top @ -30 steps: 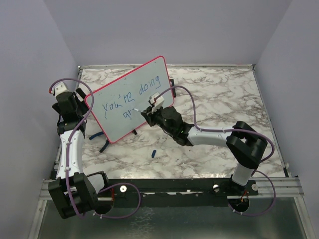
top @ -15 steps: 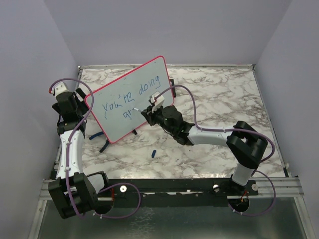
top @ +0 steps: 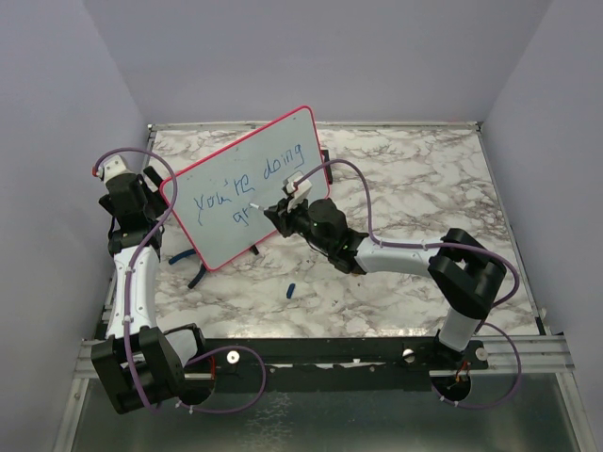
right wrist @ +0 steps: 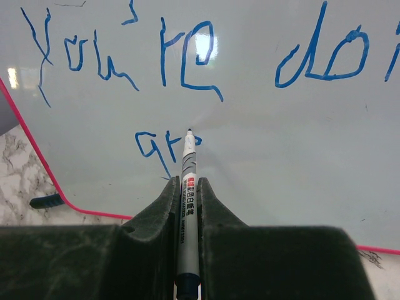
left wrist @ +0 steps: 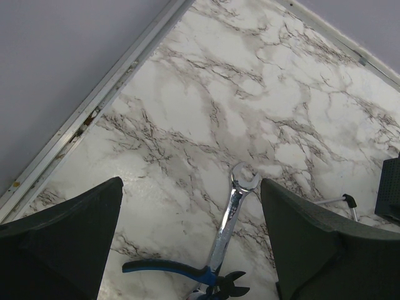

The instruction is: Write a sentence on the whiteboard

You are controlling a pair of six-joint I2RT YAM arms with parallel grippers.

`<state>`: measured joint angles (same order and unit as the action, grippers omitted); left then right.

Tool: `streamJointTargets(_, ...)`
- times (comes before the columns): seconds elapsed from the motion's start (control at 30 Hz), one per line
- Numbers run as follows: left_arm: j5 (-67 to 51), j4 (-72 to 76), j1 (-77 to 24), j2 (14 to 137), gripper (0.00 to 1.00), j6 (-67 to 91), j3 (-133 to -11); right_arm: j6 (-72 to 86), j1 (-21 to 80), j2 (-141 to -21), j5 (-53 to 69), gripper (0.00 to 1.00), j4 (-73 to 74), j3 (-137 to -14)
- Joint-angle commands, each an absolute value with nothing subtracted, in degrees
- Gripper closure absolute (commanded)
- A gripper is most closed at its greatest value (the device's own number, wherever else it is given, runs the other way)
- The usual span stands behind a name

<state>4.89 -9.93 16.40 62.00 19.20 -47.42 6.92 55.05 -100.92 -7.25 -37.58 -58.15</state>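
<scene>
1. Right gripper (right wrist: 187,187) first: it's clamped tight on a slim white marker pen with a blue end (right wrist: 188,169), the pen running straight out between the two black fingers (right wrist: 150,212).
2. The pen's tip sits on the big pale whiteboard with the thin red-pink frame (right wrist: 281,144), right at the end of the second line of writing.
3. The blue handwritten sentence (right wrist: 162,56) reads "you're doing" on the top line. Below that there's "gr" and the start of another letter where the tip is.
4. From the top view the board (top: 283,137) stands tilted up in the left rear part of the white-and-grey marble desk (top: 424,188), its writing (top: 247,184) facing the arms.
5. A small blue cap-like piece (top: 290,288) lies on the desk near the front edge, well clear of the board.
6. Left gripper (left wrist: 190,187) is spread wide, up by the board's left edge in the top view (top: 151,198).
7. Under it on the desk: a silver open-ended spanner (left wrist: 228,219) and blue-handled pliers (left wrist: 181,272), touching or overlapping at the spanner's near end.
</scene>
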Motion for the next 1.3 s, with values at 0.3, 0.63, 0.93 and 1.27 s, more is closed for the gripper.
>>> streamJointTargets(0.3,2.8,-9.2,15.7,61.4,0.08,18.9,-47.0,8.2,54.8,-102.2,-6.6,1.0,-37.8,-58.8)
streamJointTargets(0.63,2.8,-9.2,15.7,61.4,0.08,18.9,-47.0,9.6,54.9,-102.5,-5.7,1.0,-36.9,-56.0)
streamJointTargets(0.93,2.7,-9.2,15.7,61.4,0.08,18.9,-47.0,10.1,54.9,-101.8,-10.0,1.0,-36.4,-54.4)
streamJointTargets(1.27,2.7,-9.2,15.6,61.4,0.08,18.9,-47.0,8.4,54.9,-97.1,-10.4,1.0,-38.8,-53.1)
